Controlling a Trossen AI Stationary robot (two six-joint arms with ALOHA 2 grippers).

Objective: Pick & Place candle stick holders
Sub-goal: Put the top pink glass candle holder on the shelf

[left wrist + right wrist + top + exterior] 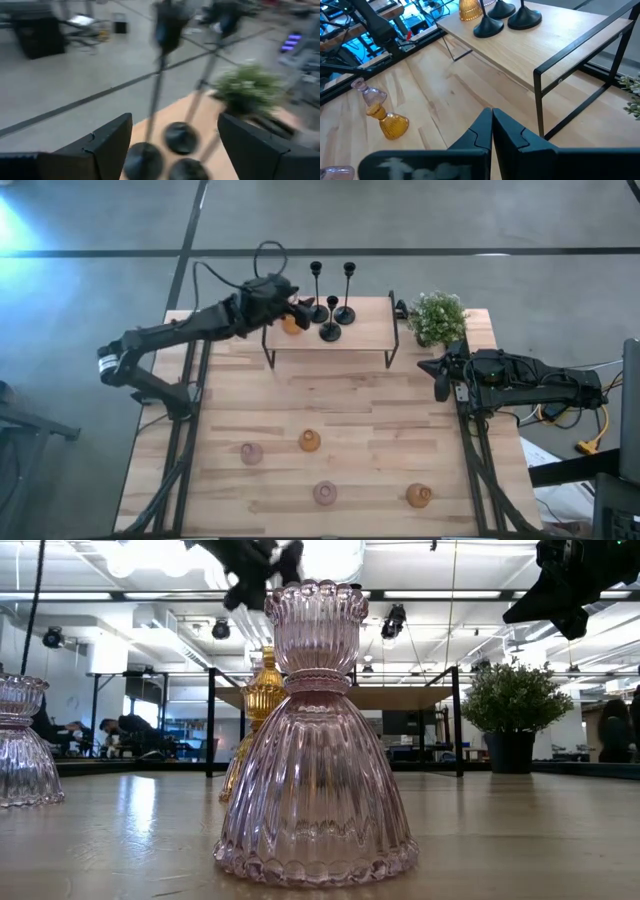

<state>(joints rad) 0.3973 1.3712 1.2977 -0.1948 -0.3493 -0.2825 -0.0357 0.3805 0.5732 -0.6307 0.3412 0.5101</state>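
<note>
Three black candle stick holders [331, 320] with thin stems stand on their round bases on a raised wooden shelf [365, 330] at the table's far side. An amber glass holder [291, 324] stands beside them. My left gripper [303, 307] hovers open and empty over the shelf, next to the amber holder and facing the black holders' bases [180, 137]. Two pink holders [251, 452] [325, 493] and two amber ones [310, 441] [418, 496] stand on the table's near half. My right gripper [440, 375] waits shut and empty at the table's right, its shut fingers showing in its wrist view [491, 112].
A small green potted plant [437, 317] stands at the shelf's right end. The shelf rests on thin black metal legs [540, 100]. The low view shows a pink holder [315, 740] close up, with an amber one [262, 690] behind it.
</note>
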